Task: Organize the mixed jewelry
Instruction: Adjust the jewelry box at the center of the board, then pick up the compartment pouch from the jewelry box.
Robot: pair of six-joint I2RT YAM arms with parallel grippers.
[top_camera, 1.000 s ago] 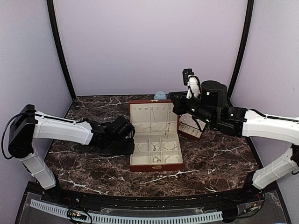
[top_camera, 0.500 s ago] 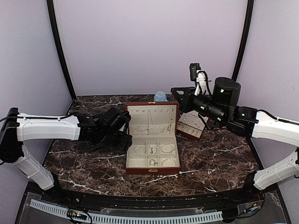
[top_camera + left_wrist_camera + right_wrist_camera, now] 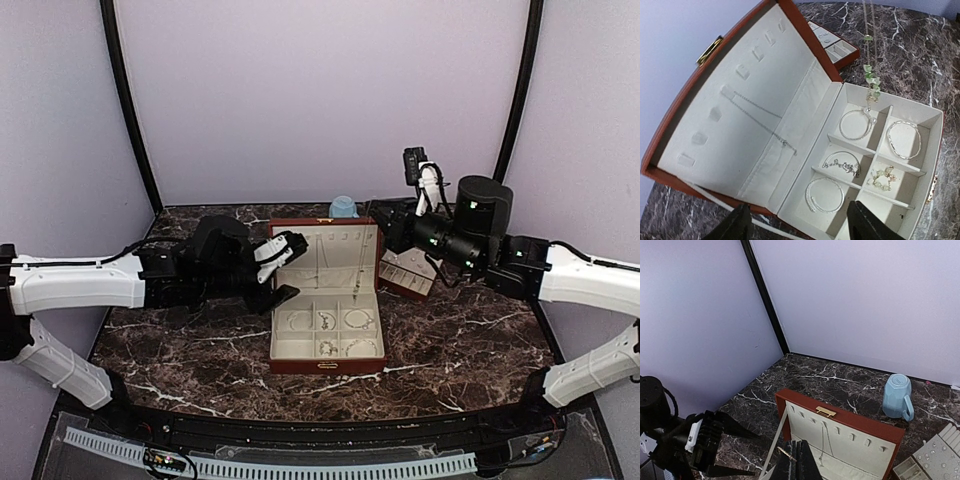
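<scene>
Evidently the box (image 3: 325,366) stands open on the desk (image 3: 460,340), lid tipped back, so that both its cream lining and its divided base can be reached from above. Most of the mixed jewelry (image 3: 856,125) already lies sorted there: pale bangles and bracelets rest one to a cell, and a fine silver chain (image 3: 757,116) is draped across the lid lining, under a row of small tabs. The right tool (image 3: 797,455) is pinched tight, apparently on the top of a green-beaded necklace (image 3: 871,80). The strand hangs straight down from it, its lower end reaching the cell next to the hinge on the side away from the left arm. Holding it high lets the strand dangle free of tangles, so it can probably be fed into a cell or hung inside the lid. The left tool (image 3: 799,215) hovers just beside the box's left edge with its fingers (image 3: 737,227) spread wide and nothing between them. It touches neither the lid nor the base, seemingly placed to steady the box or help if needed. The slotted tray (image 3: 405,270) sits right of the box and the blue mug (image 3: 897,396) behind it, both out of the way.
</scene>
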